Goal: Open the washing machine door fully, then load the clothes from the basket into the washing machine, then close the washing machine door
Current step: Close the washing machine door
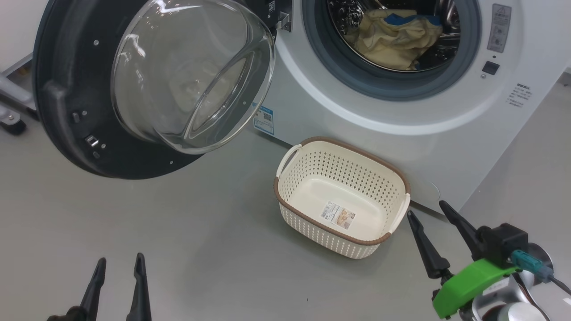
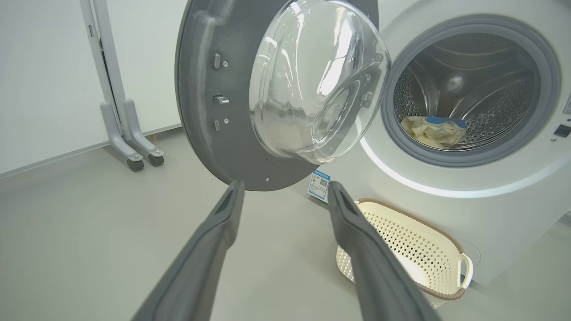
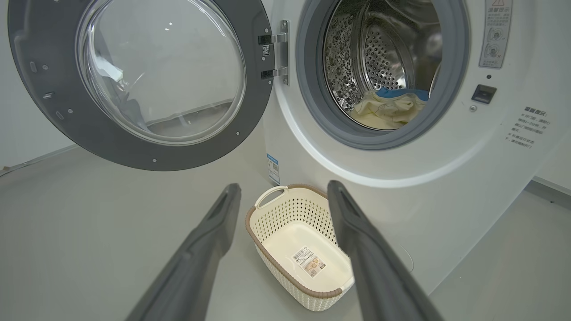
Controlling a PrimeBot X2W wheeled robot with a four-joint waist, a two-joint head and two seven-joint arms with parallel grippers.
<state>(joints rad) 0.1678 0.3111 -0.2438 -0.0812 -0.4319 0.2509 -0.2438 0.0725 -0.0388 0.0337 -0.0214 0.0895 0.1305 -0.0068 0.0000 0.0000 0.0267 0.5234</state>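
Dark fingers of the left gripper (image 1: 122,257) stand spread with nothing between them, over the smooth grey floor (image 1: 178,249). The right gripper (image 1: 425,207) is spread just as wide and holds nothing, its tips near the right end of the basket (image 1: 312,231).

The basket sits on the floor just beside the lower front of the washing machine (image 1: 357,133). Its long axis runs roughly along that front, with a white handle at each short end. A printed sticker (image 1: 339,216) lies on its cream bottom.

The clothes (image 1: 392,40), pale yellow with a blue piece on top, are heaped low in the steel drum (image 3: 379,58), inside the grey gasket (image 1: 466,62).

The washing machine door (image 1: 62,89) hangs swung out on hinges at the left edge of the opening, its glass bowl bulging toward the robot. A blue label (image 1: 263,120) shows below it. In the left wrist view, a wheeled grey stand (image 2: 127,133) stands against the white wall (image 2: 44,67).
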